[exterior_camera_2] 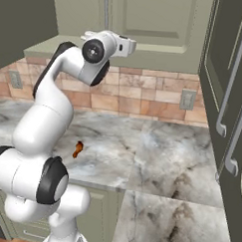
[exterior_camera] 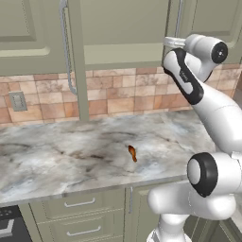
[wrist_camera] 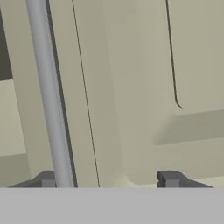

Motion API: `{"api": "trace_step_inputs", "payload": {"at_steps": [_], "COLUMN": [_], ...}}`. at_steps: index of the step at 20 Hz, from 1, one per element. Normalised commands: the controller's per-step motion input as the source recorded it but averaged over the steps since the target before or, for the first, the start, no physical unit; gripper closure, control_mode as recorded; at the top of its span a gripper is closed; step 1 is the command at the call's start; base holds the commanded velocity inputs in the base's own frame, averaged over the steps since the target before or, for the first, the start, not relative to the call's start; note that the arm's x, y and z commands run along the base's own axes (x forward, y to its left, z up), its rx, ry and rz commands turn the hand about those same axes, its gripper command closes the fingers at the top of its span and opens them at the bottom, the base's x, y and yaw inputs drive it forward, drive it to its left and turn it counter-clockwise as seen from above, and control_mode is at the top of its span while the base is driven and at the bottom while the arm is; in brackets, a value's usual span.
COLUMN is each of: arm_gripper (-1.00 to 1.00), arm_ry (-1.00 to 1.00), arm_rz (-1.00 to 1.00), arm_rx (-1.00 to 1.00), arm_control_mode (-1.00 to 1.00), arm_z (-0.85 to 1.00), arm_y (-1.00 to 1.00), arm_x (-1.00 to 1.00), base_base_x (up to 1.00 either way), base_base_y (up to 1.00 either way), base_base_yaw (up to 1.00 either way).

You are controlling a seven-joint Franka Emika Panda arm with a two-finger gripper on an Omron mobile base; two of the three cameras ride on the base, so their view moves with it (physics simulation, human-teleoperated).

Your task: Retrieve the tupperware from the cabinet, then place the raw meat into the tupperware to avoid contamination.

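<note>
The raw meat (exterior_camera: pixel 133 153) lies nearest, one small reddish-brown chunk on the marble counter (exterior_camera: pixel 56 156), a little back from the front edge and apart from everything else. It looks soft, light and probably slick, and likely to deform under pressure. A gentle pinch across its narrow middle should serve best.

Farther back and higher, the arm reaches up to the cabinet (exterior_camera_2: pixel 147 24). The gripper (wrist_camera: pixel 107 178) sits close against the door, fingers spread. The left fingertip (wrist_camera: pixel 47 179) is at the foot of a silver bar handle (wrist_camera: pixel 48 94), and the right fingertip (wrist_camera: pixel 170 178) stands well across on the door face. Whether the handle lies between the fingers or just over the left one cannot be told. Nothing is pinched yet.

The handle is a thin, stiff, smooth metal rod. Judged from its form, it wants a firm grip across its width near mid-length, so that the pull swings the door without the fingers sliding along it.

The tupperware is not in sight. It is presumably behind the closed door, so its handling cannot be judged here.

Count:
- Raw meat chunks: one.
- Upper cabinet bar handles in the left base view: two.
- Long bar handles on the dark tall unit (exterior_camera_2: pixel 229 73) at the right: two.
- Grey wall outlet plates (exterior_camera_2: pixel 187 99) on the brick backsplash: two.
- Lower drawers (exterior_camera: pixel 78 203) with short handles: two.
</note>
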Motion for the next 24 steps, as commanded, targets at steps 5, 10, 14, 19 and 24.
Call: {"api": "trace_step_inputs", "payload": {"at_steps": [5,10,14,19,24], "arm_gripper": [1.00,1.00,1.00,1.00,1.00], "arm_ry": [-0.01,0.00,0.01,0.03,0.05], "arm_rz": [0.00,0.00,0.00,0.00,0.00], "arm_rx": [0.01,0.00,0.00,0.00,0.00], "arm_control_mode": [-1.00,-1.00,-1.00,-1.00,-1.00], "arm_z": [0.02,0.12,0.18,0.27,0.24], "arm_y": [-0.08,-0.21,-0.33,-0.38,-0.51], "arm_x": [0.01,-0.13,-0.22,-0.26,-0.29], "base_base_x": [0.00,0.00,0.00,0.00,0.00], "base_base_y": [0.00,0.00,0.00,0.00,0.00], "base_base_yaw": [0.00,0.00,0.00,0.00,0.00]}}
